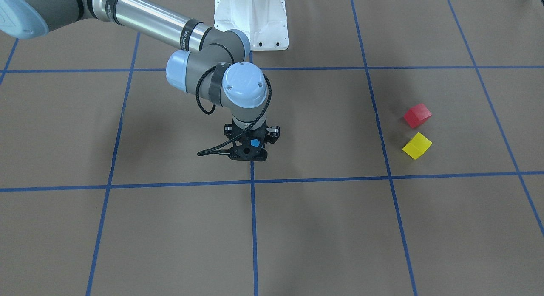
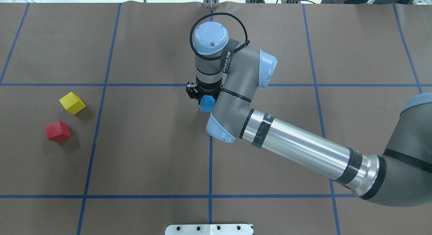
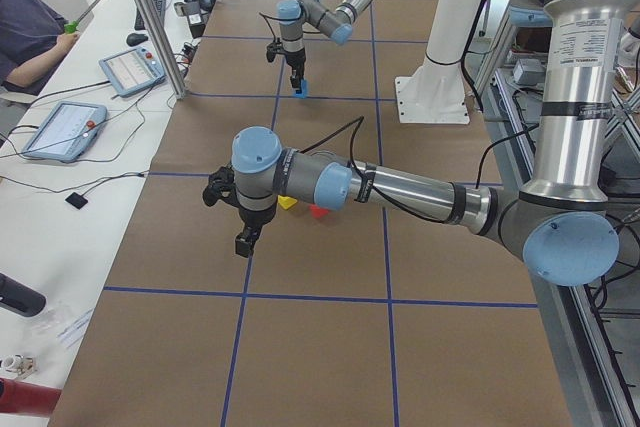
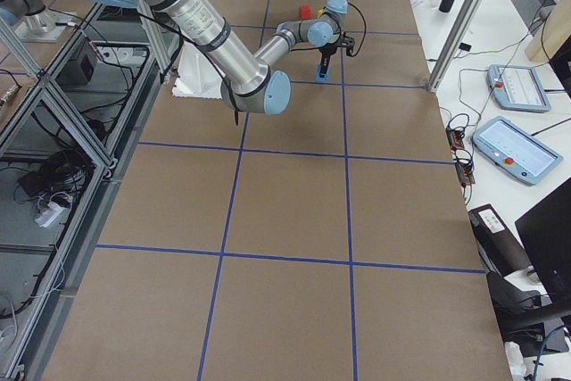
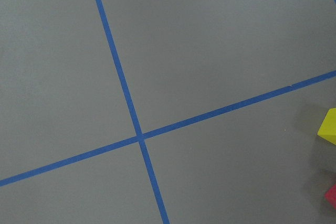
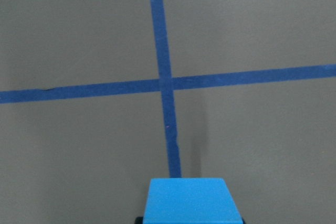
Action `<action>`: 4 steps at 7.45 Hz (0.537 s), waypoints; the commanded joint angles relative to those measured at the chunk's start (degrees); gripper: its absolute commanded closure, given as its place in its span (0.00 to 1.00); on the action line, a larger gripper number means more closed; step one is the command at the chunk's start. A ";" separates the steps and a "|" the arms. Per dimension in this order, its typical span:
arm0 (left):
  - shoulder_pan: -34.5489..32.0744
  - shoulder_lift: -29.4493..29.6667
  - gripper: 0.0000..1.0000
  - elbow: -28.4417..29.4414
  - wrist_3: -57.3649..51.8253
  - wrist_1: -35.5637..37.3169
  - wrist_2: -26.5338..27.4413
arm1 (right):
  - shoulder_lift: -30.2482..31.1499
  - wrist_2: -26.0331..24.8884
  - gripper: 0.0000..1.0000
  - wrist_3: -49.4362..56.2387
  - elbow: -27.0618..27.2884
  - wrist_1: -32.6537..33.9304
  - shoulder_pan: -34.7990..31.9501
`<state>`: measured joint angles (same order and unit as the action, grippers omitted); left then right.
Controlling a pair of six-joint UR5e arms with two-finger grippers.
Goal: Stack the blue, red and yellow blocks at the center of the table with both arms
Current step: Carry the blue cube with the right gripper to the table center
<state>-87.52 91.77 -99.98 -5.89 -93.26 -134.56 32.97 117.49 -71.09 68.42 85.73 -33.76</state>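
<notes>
My right gripper (image 1: 250,149) is shut on the blue block (image 1: 255,142) near the table's center, just beside a blue tape crossing. The block also shows in the overhead view (image 2: 207,103) and at the bottom of the right wrist view (image 6: 191,200). It hangs low; I cannot tell if it touches the table. The yellow block (image 2: 72,103) and red block (image 2: 58,131) sit apart on the robot's left side. My left gripper (image 3: 243,243) shows only in the exterior left view, hovering near those two blocks; I cannot tell if it is open.
Blue tape lines (image 2: 210,160) form a grid on the brown table cover. The white robot base (image 1: 250,20) stands at the robot's edge. An operator (image 3: 30,32) and tablets (image 3: 60,129) are at a side table.
</notes>
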 commanded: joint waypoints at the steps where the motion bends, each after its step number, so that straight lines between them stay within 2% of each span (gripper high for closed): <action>1: 0.06 0.34 0.00 0.49 0.00 0.10 0.09 | -0.62 -0.16 1.00 -0.80 -0.74 -0.12 1.07; 4: 0.24 0.34 0.00 0.49 0.00 0.10 0.09 | 1.22 -0.16 1.00 3.64 -0.40 -0.12 1.07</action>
<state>-87.40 92.09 -99.51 -5.89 -93.17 -134.48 33.32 117.35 -70.21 67.80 85.60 -32.74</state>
